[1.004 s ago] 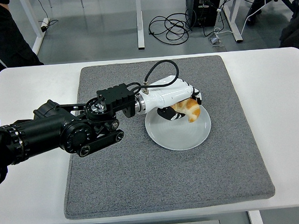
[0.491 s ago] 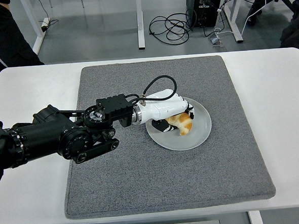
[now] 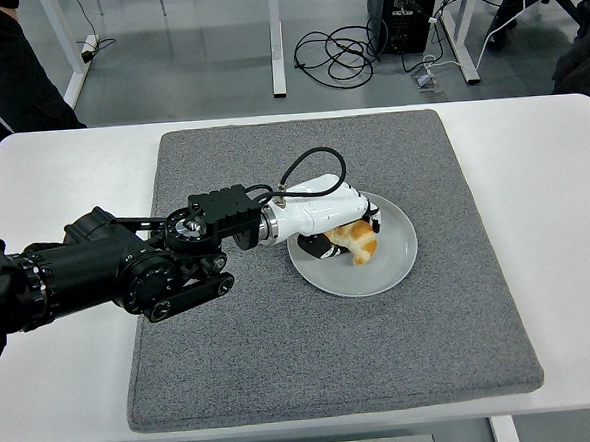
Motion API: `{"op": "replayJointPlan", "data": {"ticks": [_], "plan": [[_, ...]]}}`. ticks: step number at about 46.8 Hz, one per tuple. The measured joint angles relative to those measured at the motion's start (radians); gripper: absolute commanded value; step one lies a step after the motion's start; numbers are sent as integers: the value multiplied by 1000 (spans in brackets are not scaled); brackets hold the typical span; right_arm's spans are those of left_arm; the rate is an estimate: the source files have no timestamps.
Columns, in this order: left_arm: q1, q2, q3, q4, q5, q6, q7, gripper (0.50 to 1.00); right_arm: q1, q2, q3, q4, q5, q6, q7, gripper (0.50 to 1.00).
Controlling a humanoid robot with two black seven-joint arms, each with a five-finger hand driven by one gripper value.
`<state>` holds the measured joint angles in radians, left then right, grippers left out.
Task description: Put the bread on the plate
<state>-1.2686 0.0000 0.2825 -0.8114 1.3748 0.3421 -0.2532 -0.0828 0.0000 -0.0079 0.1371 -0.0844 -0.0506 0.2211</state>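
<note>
- Head view: the left hand (image 3: 337, 216), white-shelled at the end of a black jointed arm, reaches in from the left edge over the grey felt mat (image 3: 334, 359) on the white table (image 3: 555, 215).
- Golden-brown piece of bread (image 3: 356, 241) now sits low on the round pale-grey plate (image 3: 398, 260), near the plate's middle; a second ago it hung higher, over the plate's upper rim.
- Hand has come down and drawn back toward the left with the bread; between the half-second mark and now the shift is slight, so the descent seems finished.
- Fingers remain curled around the bread's upper left side, dark fingertips showing just beside it. Grasp looks closed on the bread, not yet released.
- Whether the bread's underside fully bears on the plate cannot be told; it appears to touch.
- Judgement: placement nearly done; what remains is opening the fingers and lifting clear without dragging the bread off.
- Right arm not in view.
- Person's dark sleeve (image 3: 5, 68) shows at upper left.
</note>
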Motion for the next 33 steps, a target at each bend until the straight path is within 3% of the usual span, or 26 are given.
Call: {"op": "replayJointPlan", "data": {"ticks": [3, 5, 17, 33], "plan": [[0, 0, 0, 0, -1, 0, -3, 700, 0, 0, 0, 0, 0, 0, 0, 1000], [0, 0, 0, 0, -3, -1, -5, 769, 0, 0, 0, 0, 0, 0, 0, 1000], [1, 0, 0, -8, -5, -7, -7, 957, 0, 0, 0, -1, 0, 0, 0, 1000], [-22, 0, -2, -39, -7, -9, -9, 972, 0, 0, 0, 0, 0, 0, 0, 1000]]}}
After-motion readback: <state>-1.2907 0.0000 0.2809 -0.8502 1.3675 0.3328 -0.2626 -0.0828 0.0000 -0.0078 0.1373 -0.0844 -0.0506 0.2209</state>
